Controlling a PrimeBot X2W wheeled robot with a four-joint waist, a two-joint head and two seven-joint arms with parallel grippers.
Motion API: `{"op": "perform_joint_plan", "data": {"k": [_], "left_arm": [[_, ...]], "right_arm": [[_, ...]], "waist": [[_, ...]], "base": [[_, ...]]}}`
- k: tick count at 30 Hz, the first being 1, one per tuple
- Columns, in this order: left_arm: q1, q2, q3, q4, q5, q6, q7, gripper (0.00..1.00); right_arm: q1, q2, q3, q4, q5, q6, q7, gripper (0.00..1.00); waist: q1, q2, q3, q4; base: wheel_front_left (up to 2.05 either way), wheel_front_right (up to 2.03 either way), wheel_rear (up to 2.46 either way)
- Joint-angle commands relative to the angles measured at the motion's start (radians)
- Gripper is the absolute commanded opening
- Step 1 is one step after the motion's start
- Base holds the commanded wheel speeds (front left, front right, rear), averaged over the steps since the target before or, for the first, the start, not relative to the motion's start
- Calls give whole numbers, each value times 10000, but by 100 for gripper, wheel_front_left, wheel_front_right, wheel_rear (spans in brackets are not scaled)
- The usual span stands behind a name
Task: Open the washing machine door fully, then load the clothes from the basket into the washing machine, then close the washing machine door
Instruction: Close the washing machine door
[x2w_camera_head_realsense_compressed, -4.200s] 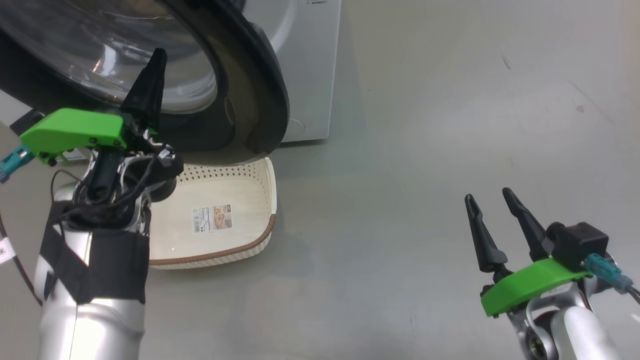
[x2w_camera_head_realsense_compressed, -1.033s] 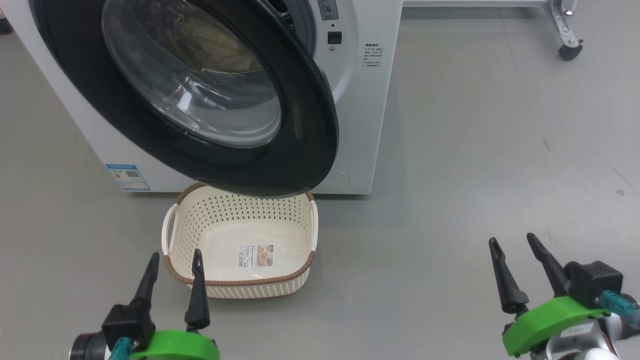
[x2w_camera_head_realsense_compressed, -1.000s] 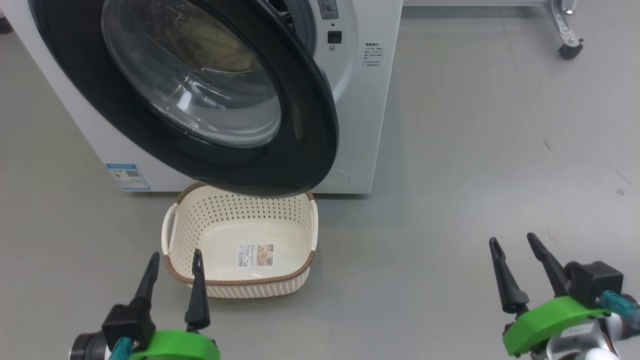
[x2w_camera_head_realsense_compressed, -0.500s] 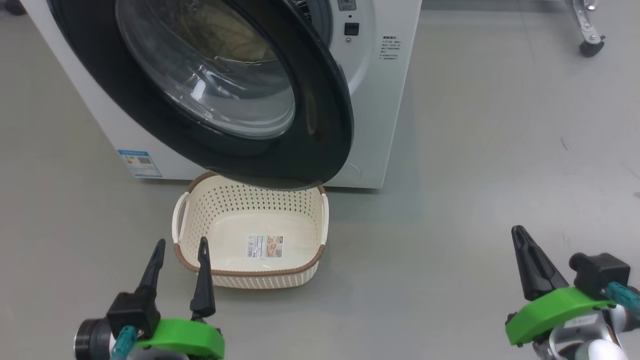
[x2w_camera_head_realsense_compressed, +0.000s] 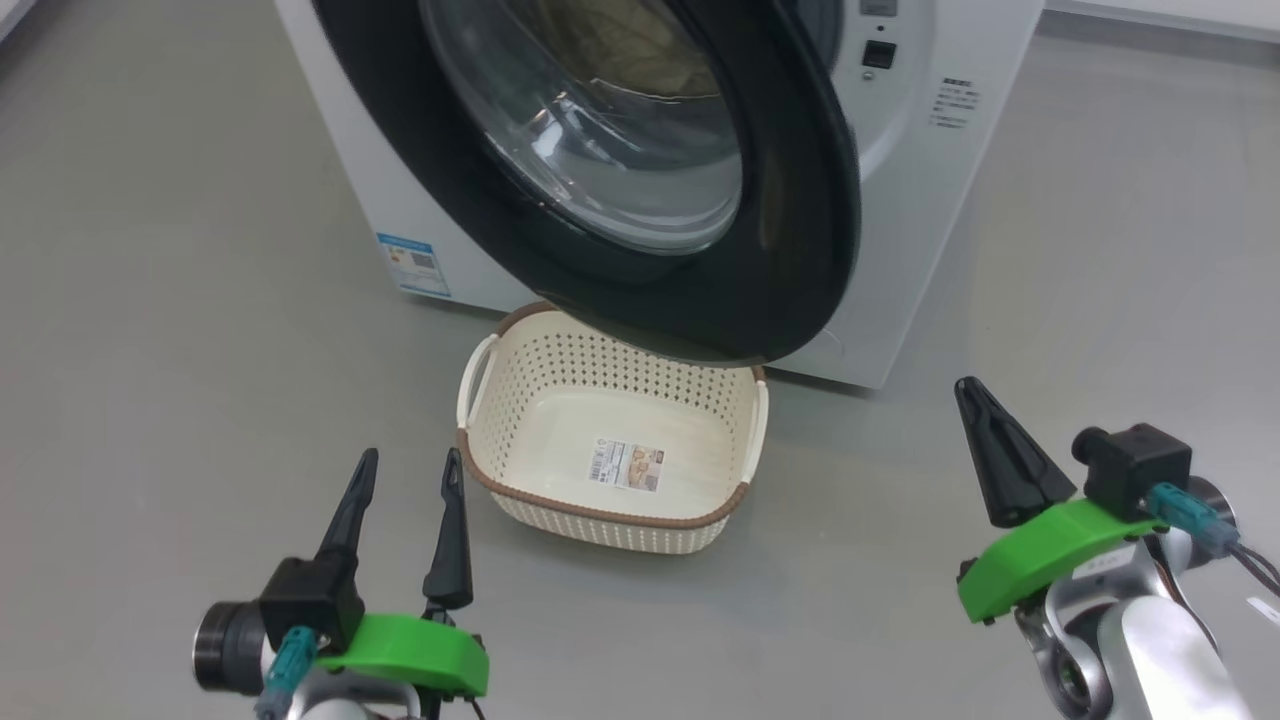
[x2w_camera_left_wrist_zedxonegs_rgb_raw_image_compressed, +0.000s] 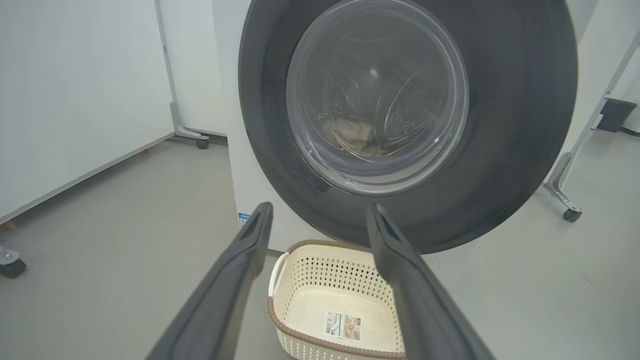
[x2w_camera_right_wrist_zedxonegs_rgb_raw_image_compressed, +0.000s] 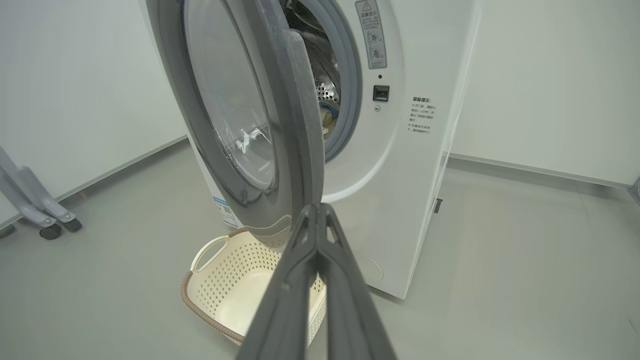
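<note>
Grey floor (x2w_camera_head_realsense_compressed: 150, 250): basket (x2w_camera_head_realsense_compressed: 600, 512) before washing machine (x2w_camera_head_realsense_compressed: 960, 180), just sticker (x2w_camera_head_realsense_compressed: 628, 468) on its bottom. Door (x2w_camera_head_realsense_compressed: 790, 220) partly open over basket's far rim. Clothes (x2w_camera_left_wrist_zedxonegs_rgb_raw_image_compressed: 350, 135) inside machine, behind door glass. Left gripper (x2w_camera_head_realsense_compressed: 412, 455) fingers spread, holding nothing; right gripper (x2w_camera_head_realsense_compressed: 967, 388) fingers pressed together, holding nothing.

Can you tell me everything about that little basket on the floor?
The basket is small and rectangular, cream plastic with rows of little holes in its sides, a brown rim and a white handle on each side. It is empty, with just a printed sticker on its bottom. It stands upright on the grey floor before the washing machine, its back edge under the partly open washing machine door. The left gripper hovers open near its front left corner, not touching it.
</note>
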Motion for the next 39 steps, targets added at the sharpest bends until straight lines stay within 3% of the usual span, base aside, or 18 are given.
{"op": "perform_joint_plan", "data": {"k": [1,17,39], "left_arm": [[-561,9,272,-192,112,-55,-132,100],[-790,-436,-101,163,311,-447,-199,100],[-1059,-1051,40,66,728,-847,-207,100]], "right_arm": [[-733,-221,337,-104,42,-29,-32,0],[-2888,-663,653,2601,273,-29,-484,0],[-4915,-1177,-243,5150,97,-29,-1211,0]], "waist": [[-1,0,78,679],[-1,0,-59,2478],[-1,0,621,3195]], "base": [[0,0,0],[0,0,0],[0,0,0]]}}
